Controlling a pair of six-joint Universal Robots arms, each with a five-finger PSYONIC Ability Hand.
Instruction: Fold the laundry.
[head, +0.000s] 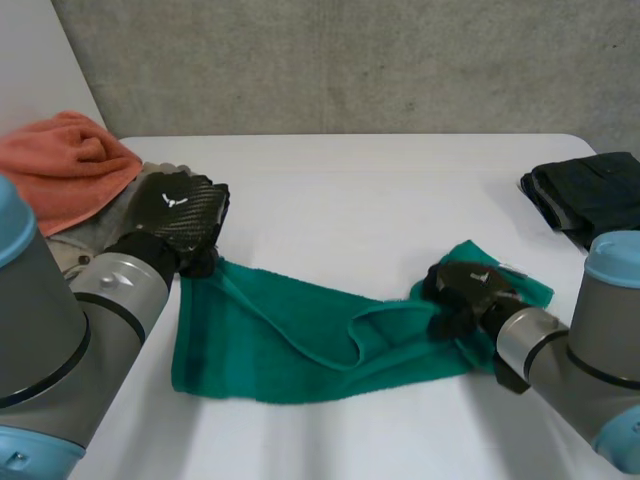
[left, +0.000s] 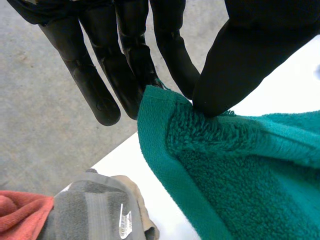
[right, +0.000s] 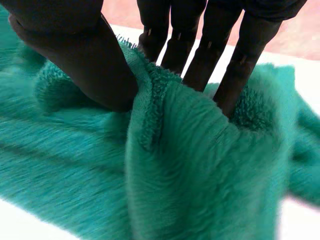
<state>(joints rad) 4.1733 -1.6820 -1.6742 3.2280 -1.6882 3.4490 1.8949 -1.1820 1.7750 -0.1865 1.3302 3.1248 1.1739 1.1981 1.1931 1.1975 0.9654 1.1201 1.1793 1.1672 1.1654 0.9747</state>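
A green towel (head: 300, 335) lies stretched and rumpled across the front of the white table (head: 350, 190). My left hand (head: 178, 215) is at the towel's far left corner, and the left wrist view shows thumb and fingers (left: 172, 50) pinching that green corner (left: 165, 107). My right hand (head: 468, 290) is at the towel's right end. In the right wrist view its thumb (right: 80, 60) and fingers (right: 210, 50) pinch a raised fold of the green towel (right: 165, 150).
An orange cloth (head: 65, 165) lies at the table's far left with a grey cloth (head: 110, 220) beside it, next to my left hand. A folded black cloth (head: 590, 195) rests at the far right edge.
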